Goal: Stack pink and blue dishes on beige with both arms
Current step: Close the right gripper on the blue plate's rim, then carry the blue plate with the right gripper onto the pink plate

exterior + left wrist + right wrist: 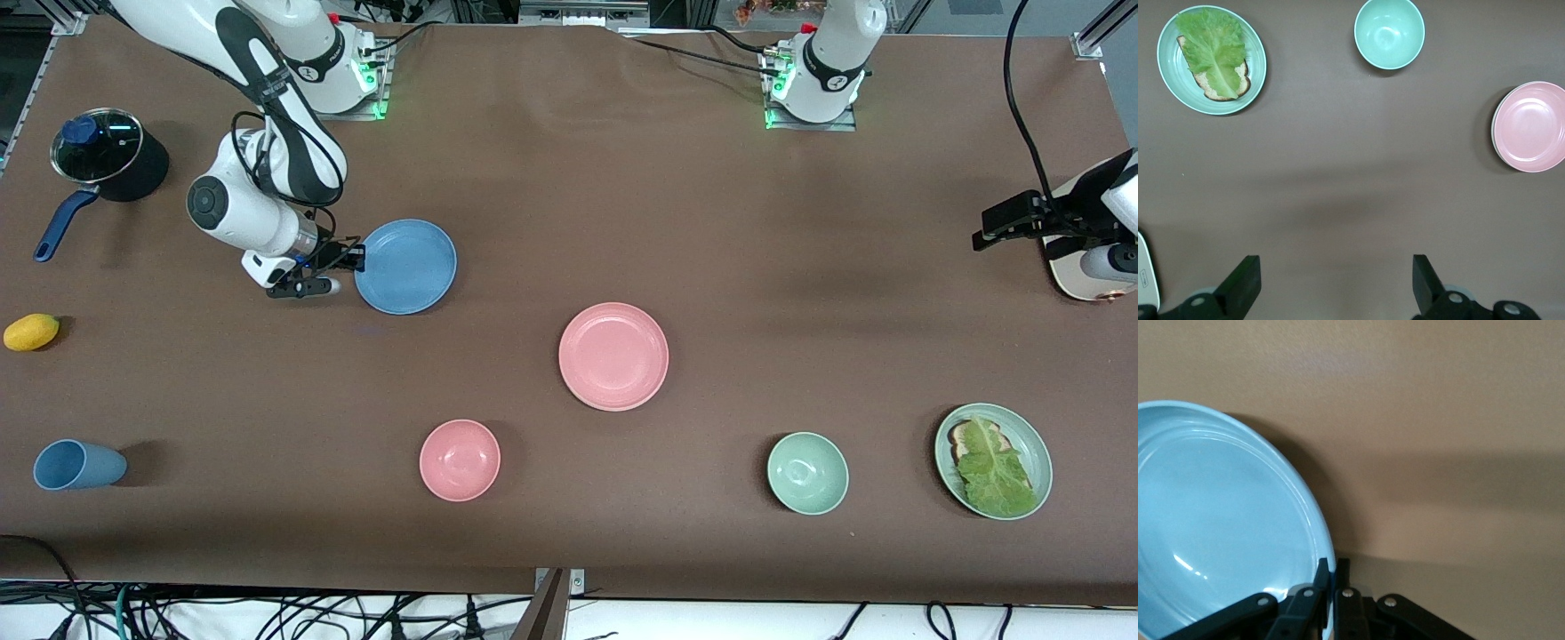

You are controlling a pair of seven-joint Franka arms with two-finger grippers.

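Observation:
The blue plate [406,267] [1225,520] is near the right arm's end of the table. My right gripper [356,260] [1335,570] is shut on its rim, one finger inside and one outside. A dark shadow lies under the plate's edge. The pink plate [613,356] [1531,127] rests at mid-table on the beige plate [1493,137], of which only a thin pale rim shows. My left gripper [982,238] [1336,280] hangs open over bare table at the left arm's end, holding nothing.
A pink bowl [460,460], a green bowl [807,473] and a green plate with bread and lettuce [1031,444] line the front. A blue cup [78,464], a yellow fruit [31,332] and a lidded pot [107,160] sit at the right arm's end. A cream toaster [1080,280] stands under the left arm.

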